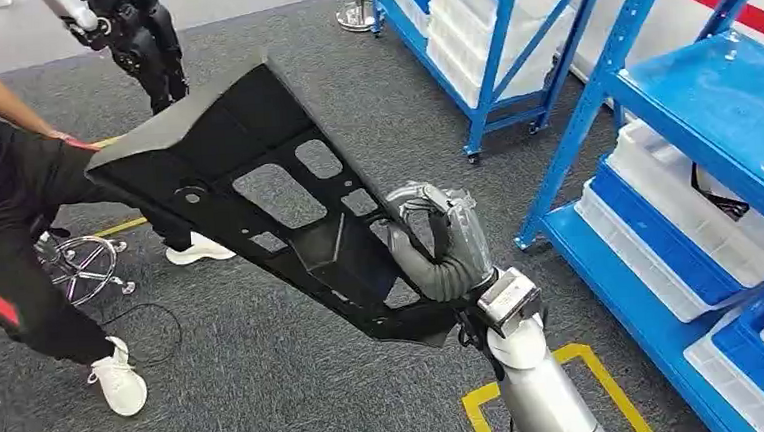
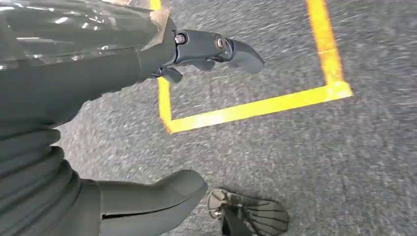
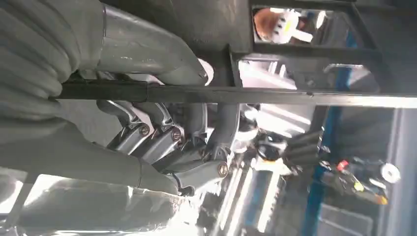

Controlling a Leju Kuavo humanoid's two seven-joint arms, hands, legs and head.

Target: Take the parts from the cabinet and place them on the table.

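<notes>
The panel, a large black plastic part with cut-out windows, is held up over the grey carpet, slanting away and to the left from the right hand. That hand grips the panel's near edge, thumb on one face and fingers curled through a cut-out. Blue racks with white bins stand right of the hand. A person stands past the panel's far end. The left hand hangs over yellow floor tape, fingers apart, holding nothing.
</notes>
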